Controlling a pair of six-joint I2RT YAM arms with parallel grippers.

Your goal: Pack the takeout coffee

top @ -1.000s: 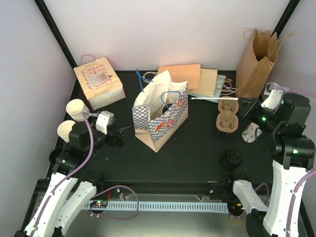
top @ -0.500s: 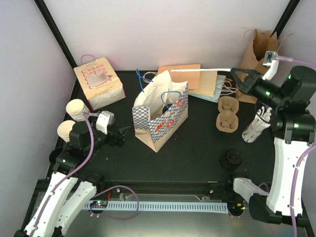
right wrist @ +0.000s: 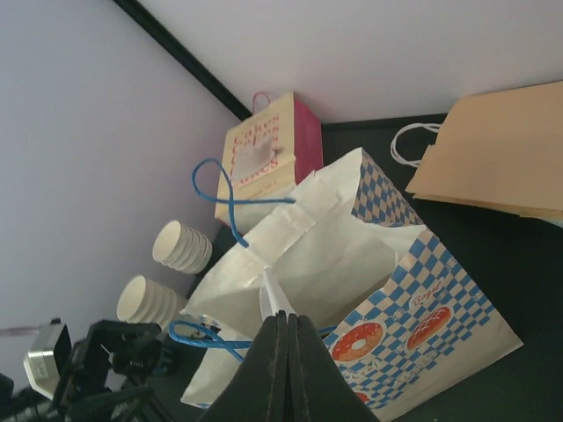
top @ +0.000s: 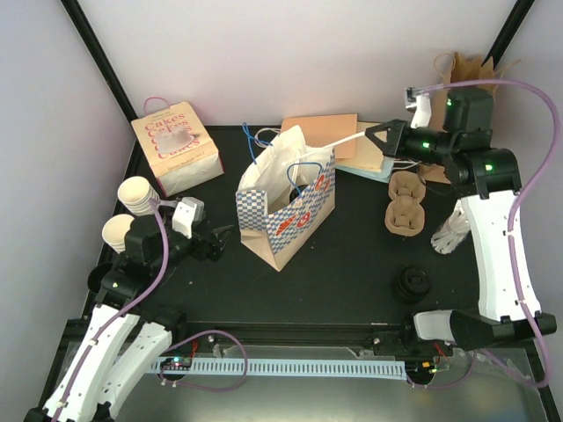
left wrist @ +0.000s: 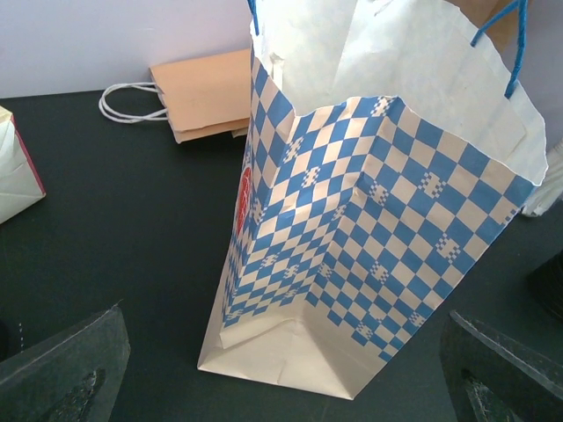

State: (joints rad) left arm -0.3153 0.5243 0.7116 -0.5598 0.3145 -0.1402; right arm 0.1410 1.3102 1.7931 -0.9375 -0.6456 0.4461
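Left wrist view: left fingers (left wrist: 62, 374) show only as dark tips in the bottom corners. Rim and blue handles of the bag (left wrist: 352, 246) cut by the top edge. A white thing (left wrist: 547, 185) at the right edge, mostly out of frame, cannot identify. Top view: bag floor in shadow, contents unreadable. The right arm (top: 488, 237) covers part of the bundle (top: 447, 236) and the brown bag (top: 471, 69); the left arm (top: 141, 242) overlaps one cup (top: 114, 230). Cakes bag (top: 176, 145) label blurred. Right wrist view: thin strip (right wrist: 271, 294) above the right fingers (right wrist: 264, 382), white on white paper, outline hard to follow; left arm out of focus, low left
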